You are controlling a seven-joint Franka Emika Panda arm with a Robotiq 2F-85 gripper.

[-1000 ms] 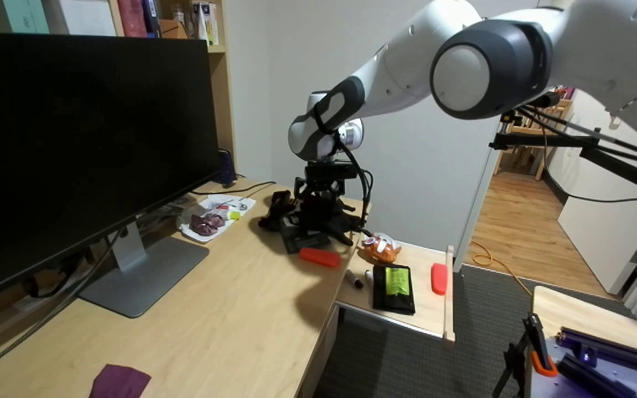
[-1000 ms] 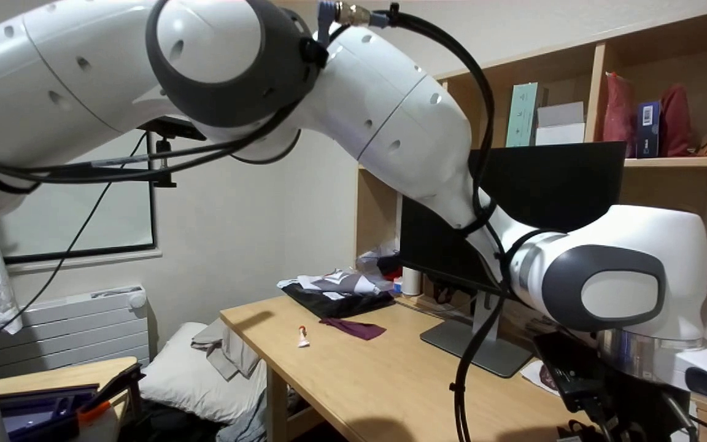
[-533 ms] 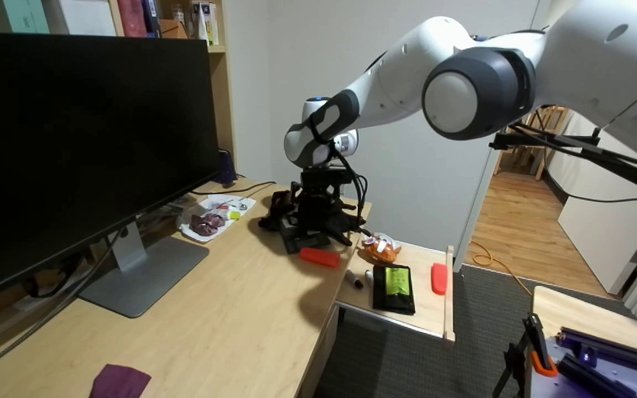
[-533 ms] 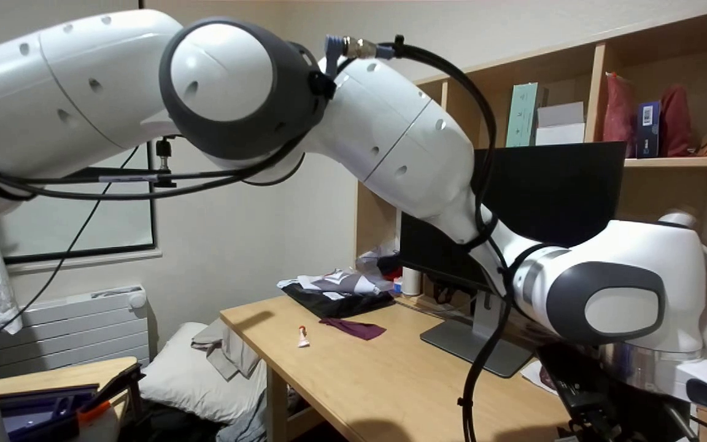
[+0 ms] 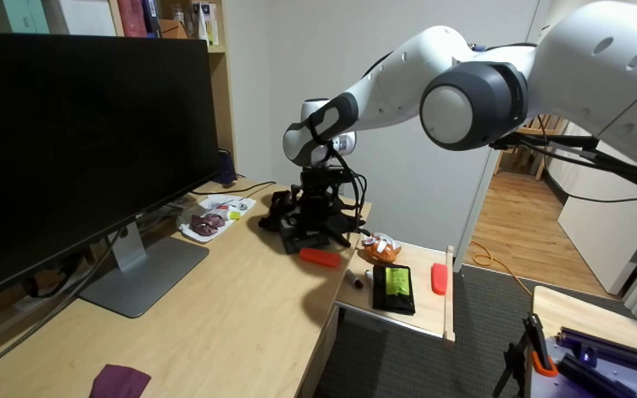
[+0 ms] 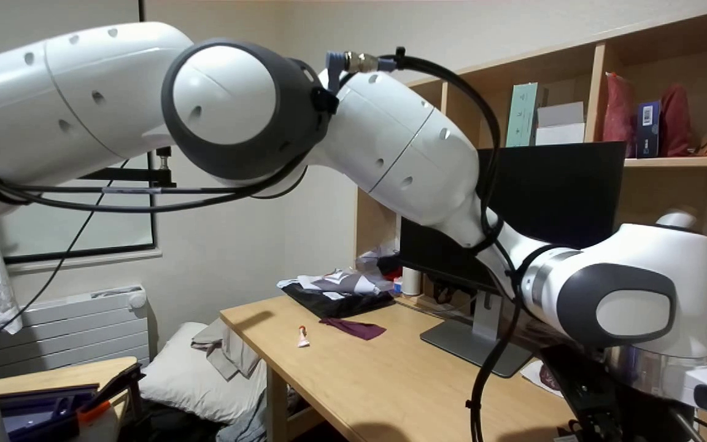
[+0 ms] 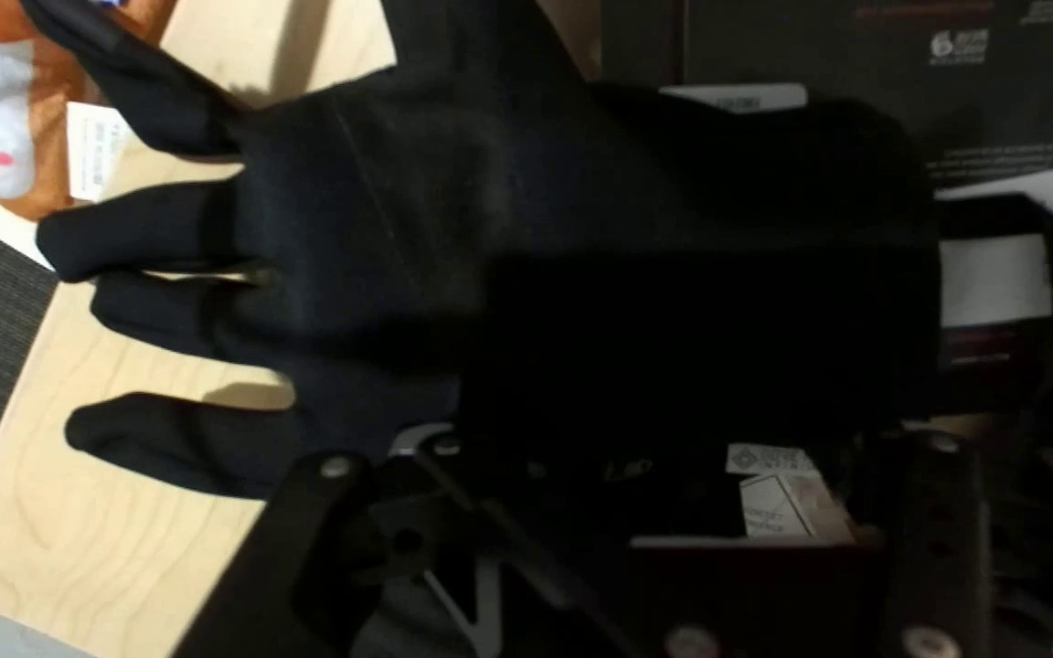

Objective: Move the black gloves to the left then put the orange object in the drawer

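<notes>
A dark-screened monitor, left, stands on a light-wood surface, a piece of burgundy cloth lying in the foreground. Next along, a white tray bears crumpled purple fabric. At the far end of the surface, the end effector hangs low over a black glove, released, its jaws standing wide apart in the dim wrist view; whether it touches the material cannot be told. The glove lies spread, its fingers pointing left in that view toward an orange-and-white bundle marked with a pink paw print, its cuff overlapping a black printed box at right. In an exterior view, an orange-red bar rests on the surface just beside the box, near the edge. To its right, a light-wood drawer stands pulled out, holding marker pens, the bundle, a black pouch with a lime-green packet on top and, close to the front panel, a red piece. The white robot arm spans the upper right of the same view, sloping down to the end effector. Farthest right, well apart from the drawer, is a black clamp with an orange grip.
</notes>
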